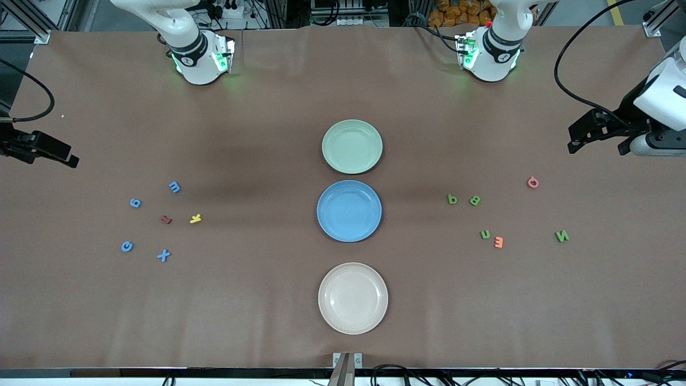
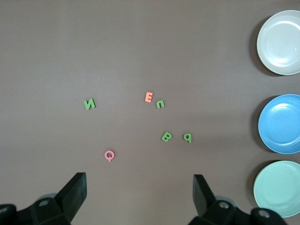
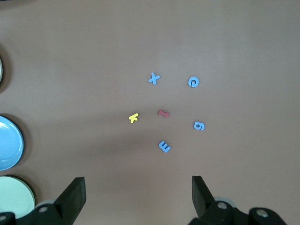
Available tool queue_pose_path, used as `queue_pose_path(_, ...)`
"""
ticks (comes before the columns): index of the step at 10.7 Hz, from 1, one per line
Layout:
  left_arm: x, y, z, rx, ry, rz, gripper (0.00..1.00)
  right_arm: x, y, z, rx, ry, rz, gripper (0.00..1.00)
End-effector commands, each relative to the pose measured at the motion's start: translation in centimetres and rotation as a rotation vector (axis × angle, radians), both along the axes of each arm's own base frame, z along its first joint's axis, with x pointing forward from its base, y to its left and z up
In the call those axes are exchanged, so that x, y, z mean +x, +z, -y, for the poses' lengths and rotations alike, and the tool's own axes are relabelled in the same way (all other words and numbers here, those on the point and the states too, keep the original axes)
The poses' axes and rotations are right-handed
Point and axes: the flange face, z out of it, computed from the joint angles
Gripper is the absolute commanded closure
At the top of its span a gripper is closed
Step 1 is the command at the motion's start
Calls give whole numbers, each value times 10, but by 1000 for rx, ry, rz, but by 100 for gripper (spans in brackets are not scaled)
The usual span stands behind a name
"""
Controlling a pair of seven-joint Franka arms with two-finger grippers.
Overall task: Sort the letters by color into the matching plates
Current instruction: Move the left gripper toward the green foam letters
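Centrally, the mint green plate [image 1: 352,146], medium blue plate [image 1: 349,210] and beige-pink plate [image 1: 352,298] lie empty. Left gripper [image 2: 140,187], fingers wide, hangs above four green foam letters [image 2: 166,137]; right gripper [image 3: 138,190], likewise wide, above four blue foam letters [image 3: 164,146]. Its wrist view crops all plates

In the front view the right gripper [image 1: 67,159] shows only as a dark tip at the picture's edge, its arm cut off, and the left gripper [image 1: 579,142] hangs partly out of the picture too. In the right wrist view the blue plate [image 3: 9,143] and the mint green plate [image 3: 14,197] are cut by the picture's edge, and the beige-pink plate [image 3: 1,70] is a mere sliver. The small red letter [image 1: 166,219] is too small to read
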Motion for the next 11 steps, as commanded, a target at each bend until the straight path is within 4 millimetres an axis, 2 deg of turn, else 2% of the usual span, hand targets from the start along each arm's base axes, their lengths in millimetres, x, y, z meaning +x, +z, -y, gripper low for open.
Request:
queue_pose_path(1, -2, 5, -1, 14, -5, -2, 0, -2, 0, -3, 8, 15, -15, 0)
queue_pose_path(4, 0, -1, -7, -4, 0, -16, 0, -2, 0, -5, 8, 18, -14, 0)
queue_pose_path(7, 14, -27, -12, -58, 4, -57, 0, -2, 2, -4, 7, 18, -10, 0)
queue_pose_path(9, 27, -53, -11, -68, 3, -69, 0, -2, 1, -3, 7, 9, -12, 0)
queue_pose_path(11, 37, -89, -4, -72, -6, -70, 0, -2, -1, 2, 8, -8, -17, 0)
